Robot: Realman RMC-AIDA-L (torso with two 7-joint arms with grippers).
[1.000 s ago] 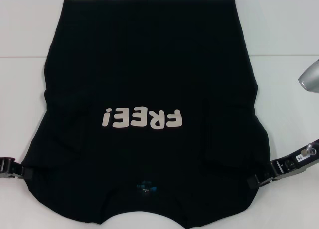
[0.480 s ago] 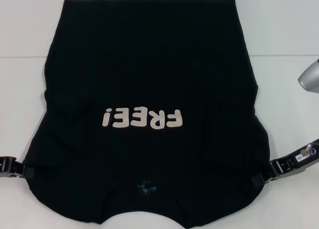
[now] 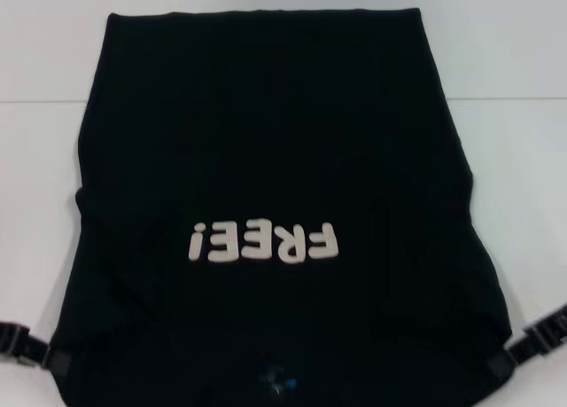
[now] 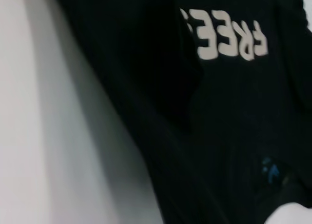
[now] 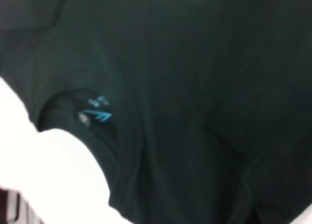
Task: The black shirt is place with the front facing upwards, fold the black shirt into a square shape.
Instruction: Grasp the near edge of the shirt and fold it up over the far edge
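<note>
Clearly "FREE!" (image 3: 263, 242) (cream letters) marks the black shirt (image 3: 266, 141); both grippers' jaws are closed on it.

Black left gripper (image 3: 40, 357) and right gripper (image 3: 518, 347), metal-clipped.

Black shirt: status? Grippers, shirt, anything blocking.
Left gripper at the near left edge of the black shirt, right gripper at the near right edge. Shirt front-up, sleeves folded in. Nothing blocking.
</note>
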